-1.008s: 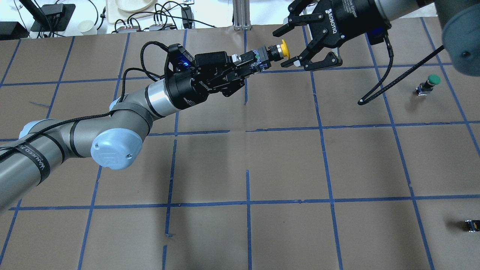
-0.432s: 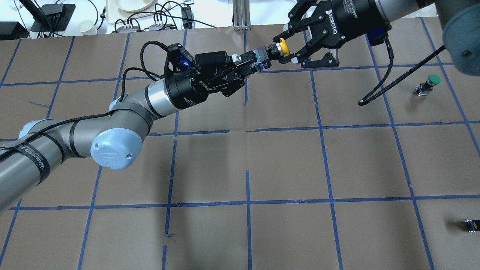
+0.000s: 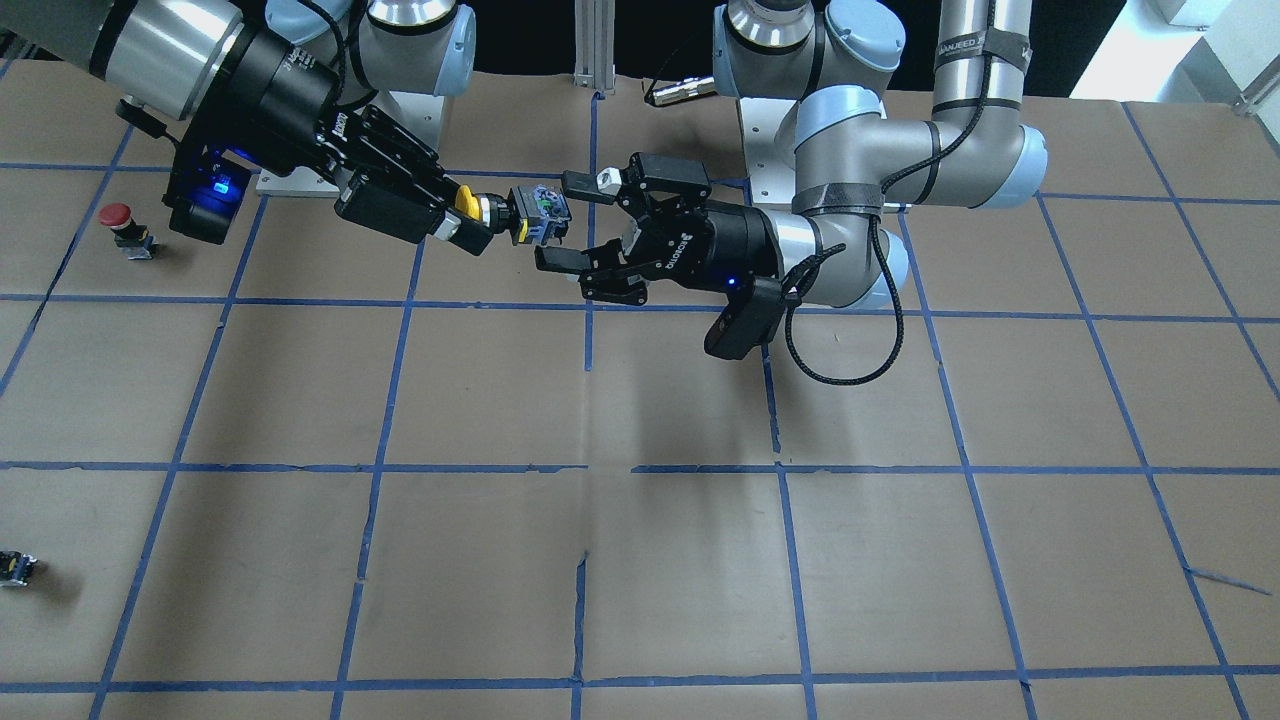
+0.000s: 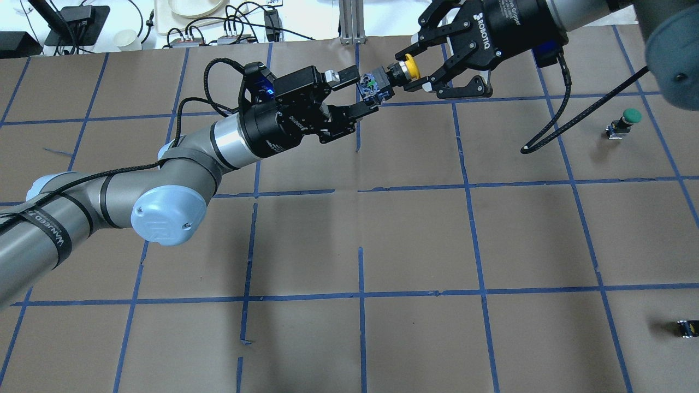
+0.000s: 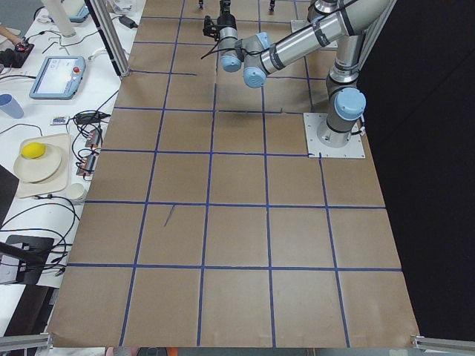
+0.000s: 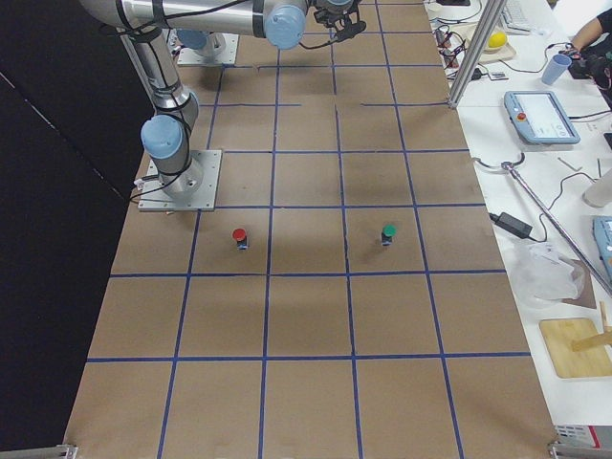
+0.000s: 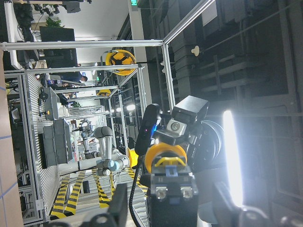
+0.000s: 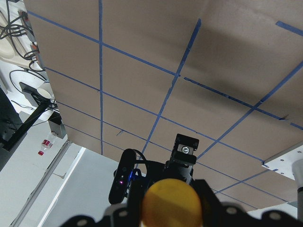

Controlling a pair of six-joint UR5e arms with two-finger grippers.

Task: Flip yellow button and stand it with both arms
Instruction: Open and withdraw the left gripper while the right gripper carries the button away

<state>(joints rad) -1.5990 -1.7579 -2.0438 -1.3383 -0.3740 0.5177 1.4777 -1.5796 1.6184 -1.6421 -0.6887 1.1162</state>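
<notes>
The yellow button (image 4: 408,67) hangs in the air over the far middle of the table, lying sideways. My right gripper (image 4: 413,71) is shut on its yellow cap. The black-and-grey switch body (image 4: 377,84) sticks out toward my left gripper (image 4: 364,91), which is open, its fingers spread on either side of the body's end without touching it. In the front-facing view the button (image 3: 528,215) sits between the right gripper (image 3: 472,215) and the open left gripper (image 3: 558,222). The left wrist view shows the button (image 7: 166,158) end-on; the right wrist view shows its cap (image 8: 173,202).
A green-capped button (image 4: 628,120) stands on the table at the right; it also shows in the exterior right view (image 6: 388,232). A red-capped button (image 3: 118,222) stands near the right arm's base. A small dark piece (image 4: 687,327) lies at the right edge.
My right gripper moved in and closed on the yellow cap. My left gripper then opened and let go of the switch body. The button stayed in place.
</notes>
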